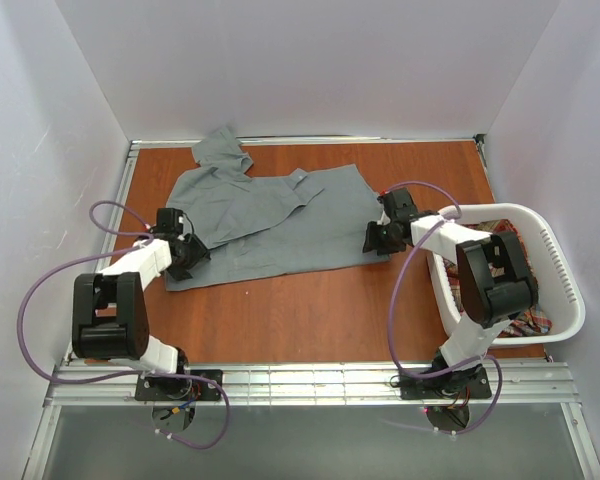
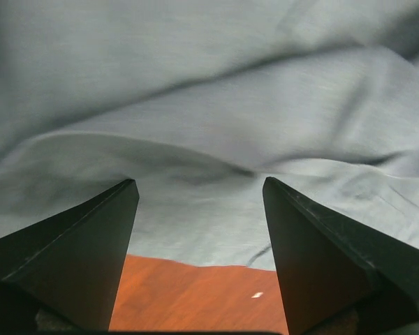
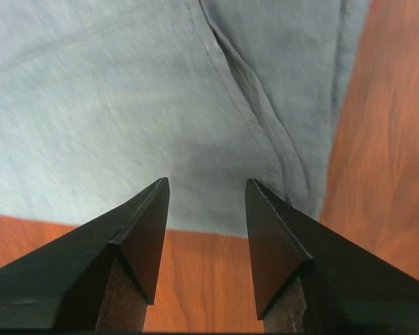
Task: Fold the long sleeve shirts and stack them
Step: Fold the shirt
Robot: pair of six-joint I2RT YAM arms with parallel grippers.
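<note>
White walls (image 1: 310,60) close in a red-brown table (image 1: 310,310). The grey shirt (image 1: 280,225) lies spread between the two grippers, reaching away from both toward the far wall, with a sleeve or collar part bunched at the far edge.

The left gripper (image 1: 192,252) sits low at the shirt's near-left corner. In its wrist view the left gripper (image 2: 199,183) has its fingers (image 2: 77,258) spread well apart. The shirt (image 2: 216,105) fills everything ahead of them in soft folds, and its hem crosses the gap just behind the tips, with bare table (image 2: 195,293) nearer the wrist. Nothing is pinched as far as can be seen.

The right gripper (image 1: 376,240) sits at the shirt's near-right corner. In its wrist view the right gripper (image 3: 206,183) shows a narrower gap than the left, yet the fingers (image 3: 136,237) are clearly parted. The shirt (image 3: 126,105) lies ahead and to the left of them, a seam running away from the tips, and the hem crosses just behind them. Bare table (image 3: 377,174) shows to the right.

Right of this gripper, beside its arm, stands a white basket (image 1: 565,290) — a plaid shirt (image 1: 533,323) lies inside it.
</note>
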